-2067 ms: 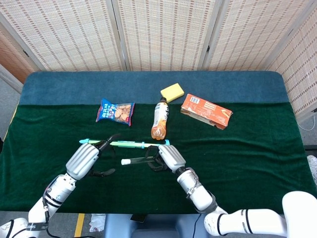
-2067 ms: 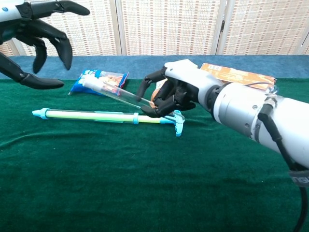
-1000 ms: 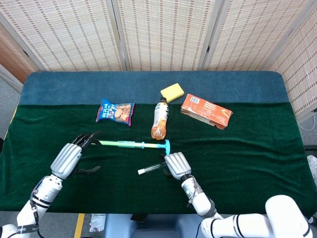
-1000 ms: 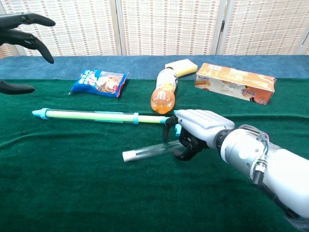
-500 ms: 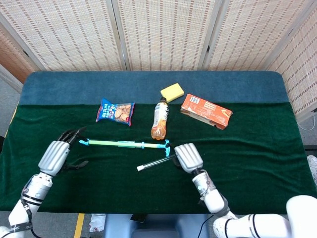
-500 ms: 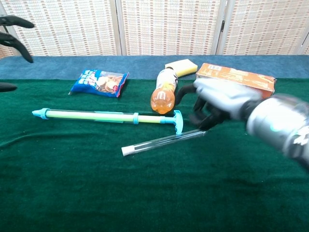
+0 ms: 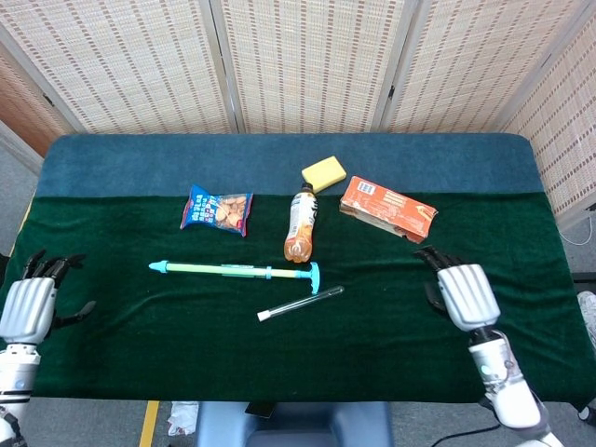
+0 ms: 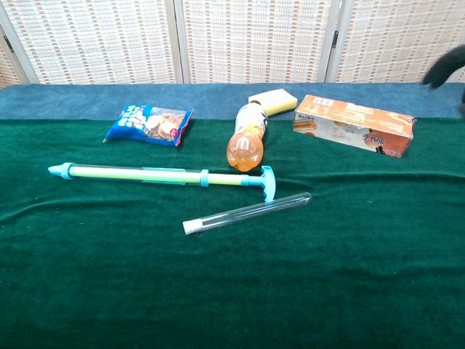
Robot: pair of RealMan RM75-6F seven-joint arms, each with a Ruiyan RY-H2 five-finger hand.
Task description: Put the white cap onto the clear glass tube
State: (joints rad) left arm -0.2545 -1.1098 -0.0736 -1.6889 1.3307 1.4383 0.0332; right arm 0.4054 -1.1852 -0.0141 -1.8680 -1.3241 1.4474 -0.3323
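Note:
The clear glass tube [image 7: 304,304] [image 8: 251,211] lies flat on the green cloth, its white cap [image 7: 264,317] [image 8: 190,227] fitted on the near-left end. Neither hand touches it. My right hand [image 7: 462,291] hovers far to the right of the tube with its fingers spread and nothing in them; only dark fingertips [image 8: 443,69] show at the right edge of the chest view. My left hand [image 7: 30,303] is at the far left edge of the table, open and holding nothing.
A green and blue rod with a T-handle [image 7: 233,270] [image 8: 160,175] lies just behind the tube. Further back are an orange drink bottle [image 7: 300,224] [image 8: 246,143], a blue snack bag [image 7: 217,209], a yellow sponge [image 7: 323,172] and an orange box [image 7: 387,209].
My right hand let go of the capped tube, which now rests on the cloth, and drew back to the right. My left hand retreated to the far left edge.

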